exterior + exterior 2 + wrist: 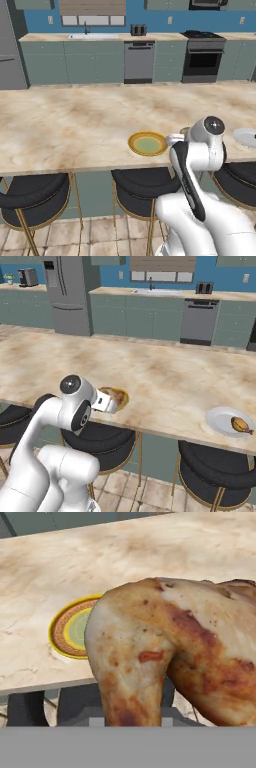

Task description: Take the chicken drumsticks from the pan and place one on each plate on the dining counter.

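no lettering, label, brand, number or sign can be read anywhere in these views of the kitchen, neither on the appliances nor on the dining counter.

Tabletop (60, 125): long, beige marbled surface. A yellow plate (147, 143) with greenish centre lies near its front edge; a pale plate (226, 421), well apart along the same edge, carries one drumstick (241, 425).
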Controlling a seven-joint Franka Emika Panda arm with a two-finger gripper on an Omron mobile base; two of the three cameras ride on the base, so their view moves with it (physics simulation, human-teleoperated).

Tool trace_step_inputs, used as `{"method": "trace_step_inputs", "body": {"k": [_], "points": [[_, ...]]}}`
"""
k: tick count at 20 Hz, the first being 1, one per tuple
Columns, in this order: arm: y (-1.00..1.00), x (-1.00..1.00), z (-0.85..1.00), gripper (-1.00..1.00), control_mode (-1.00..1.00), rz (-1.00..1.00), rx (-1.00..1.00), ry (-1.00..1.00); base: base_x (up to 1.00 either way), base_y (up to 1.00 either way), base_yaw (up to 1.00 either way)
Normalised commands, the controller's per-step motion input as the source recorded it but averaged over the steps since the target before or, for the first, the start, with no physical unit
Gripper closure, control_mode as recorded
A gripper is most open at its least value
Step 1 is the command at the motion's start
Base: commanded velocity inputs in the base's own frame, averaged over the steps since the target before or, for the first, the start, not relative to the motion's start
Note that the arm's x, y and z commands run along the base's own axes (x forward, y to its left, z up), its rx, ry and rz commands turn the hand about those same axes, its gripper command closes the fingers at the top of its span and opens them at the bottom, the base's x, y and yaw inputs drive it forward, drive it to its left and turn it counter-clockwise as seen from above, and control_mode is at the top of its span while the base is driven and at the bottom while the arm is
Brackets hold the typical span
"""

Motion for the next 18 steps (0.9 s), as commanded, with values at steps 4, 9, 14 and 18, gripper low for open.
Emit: {"method": "trace_step_inputs", "body": {"k": [4, 9, 14, 18], "points": [[0.58, 0.79, 0.0, 1.0, -1.0, 0.04, -0.04, 0.28, 0.0, 0.0, 0.0], [0.27, 0.66, 0.0, 1.0, -1.0, 0.09, -0.02, 0.32, 0.0, 0.0, 0.0], [0.01, 0.42, -0.18, 1.0, -1.0, 0.01, 0.0, 0.02, 0.0, 0.0, 0.0], [0.07, 0.54, -0.52, 1.0, -1.0, 0.01, 0.0, 0.0, 0.0, 0.0, 0.0]]}}
